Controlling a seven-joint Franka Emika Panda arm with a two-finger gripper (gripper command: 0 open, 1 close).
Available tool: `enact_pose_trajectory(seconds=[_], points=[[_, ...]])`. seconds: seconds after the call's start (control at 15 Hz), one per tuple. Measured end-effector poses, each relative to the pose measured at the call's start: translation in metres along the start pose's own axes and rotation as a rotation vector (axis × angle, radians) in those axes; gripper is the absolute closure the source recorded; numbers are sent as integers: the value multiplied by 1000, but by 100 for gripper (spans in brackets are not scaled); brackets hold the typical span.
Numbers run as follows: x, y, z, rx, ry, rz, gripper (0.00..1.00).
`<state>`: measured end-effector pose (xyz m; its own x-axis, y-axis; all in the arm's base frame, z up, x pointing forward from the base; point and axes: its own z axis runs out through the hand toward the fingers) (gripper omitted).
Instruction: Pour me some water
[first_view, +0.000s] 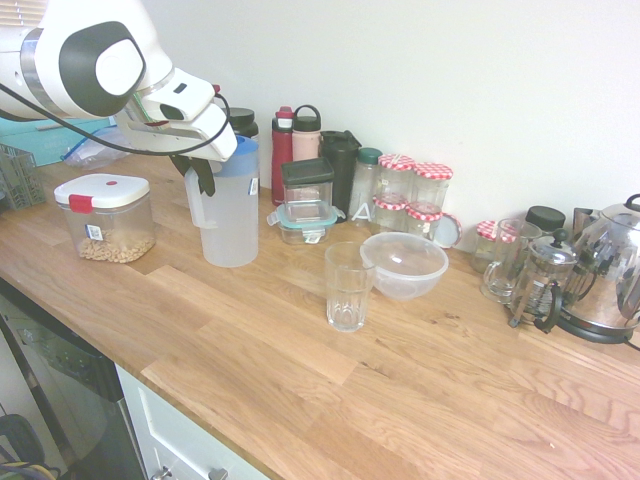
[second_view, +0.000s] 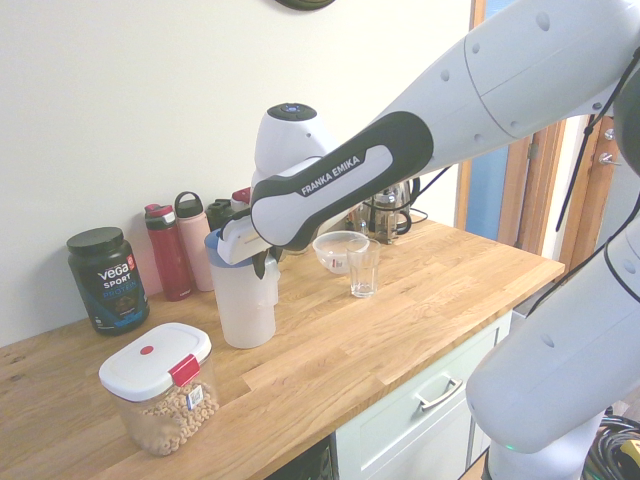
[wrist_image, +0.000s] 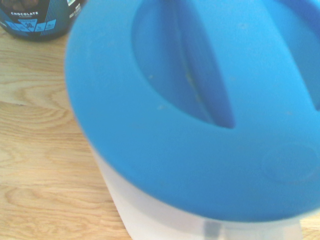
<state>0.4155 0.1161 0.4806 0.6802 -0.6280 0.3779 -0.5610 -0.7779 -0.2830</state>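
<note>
One white arm, one gripper (first_view: 203, 172), jaws pressed in on the side handle (first_view: 194, 195) of the one frosted jug (first_view: 231, 215). The grip sits at the top of the handle, right under the blue lid (wrist_image: 200, 105). The water itself can't be made out through the frosted wall; the jug stands upright on the wooden counter (first_view: 300, 380), base down.

Counts, placed from the jaws:
- 1 clear ribbed glass (first_view: 348, 287), upright, well apart from the jaws, out past the jug's far side.
- 1 clear plastic bowl (first_view: 404, 265), just beyond the glass, nearly touching it.
- 1 lidded cereal box (first_view: 104, 217), white lid with red clip, near the jaws on the handle side.
- 1 dark protein tub (second_view: 108, 280), behind the jaws by the wall.
- 3 sport bottles behind the jug: one red bottle (first_view: 282, 150), one pink bottle (first_view: 306, 135), one black bottle.
- 1 small stack of glass storage boxes (first_view: 305, 203) just beside the jug's body.
- Red-checked lidded jars (first_view: 414, 195) further along the wall; at least 3, exact number unclear.
- 1 French press (first_view: 541, 282) and 1 kettle (first_view: 612, 270), farthest from the jaws.

The wrist view is filled by the blue lid from close up.
</note>
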Motion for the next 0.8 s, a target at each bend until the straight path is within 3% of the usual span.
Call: enact_pose_trajectory(seconds=[0.4, 0.8], points=[[-5, 5, -34, -10, -13, -57, 100], [-13, 71, -102, -69, -99, -321, 100]])
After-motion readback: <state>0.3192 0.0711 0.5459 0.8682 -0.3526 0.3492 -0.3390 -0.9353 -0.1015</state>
